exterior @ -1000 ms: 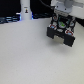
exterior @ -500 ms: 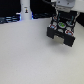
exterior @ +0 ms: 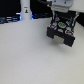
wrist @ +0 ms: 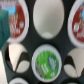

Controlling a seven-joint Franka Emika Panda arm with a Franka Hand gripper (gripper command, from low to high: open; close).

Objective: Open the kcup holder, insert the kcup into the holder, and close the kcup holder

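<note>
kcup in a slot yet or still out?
In. The kcup with the green and white top sits in a round slot of the kcup holder, whose slot rows are exposed, so it's open. Pincer state: cannot tell.

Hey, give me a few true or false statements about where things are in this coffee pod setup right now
1. The gripper hangs over the kcup holder. True.
2. The kcup holder stands at the exterior view's left. False: it stands at that view's right.
3. In the wrist view, a pod with a green top sits in a round slot. True.
4. A tall white bottle-like object lies flat on the table. False: it stands upright at the far edge.
5. Every slot seen in the wrist view holds a green pod. False: two pods are red.
</note>
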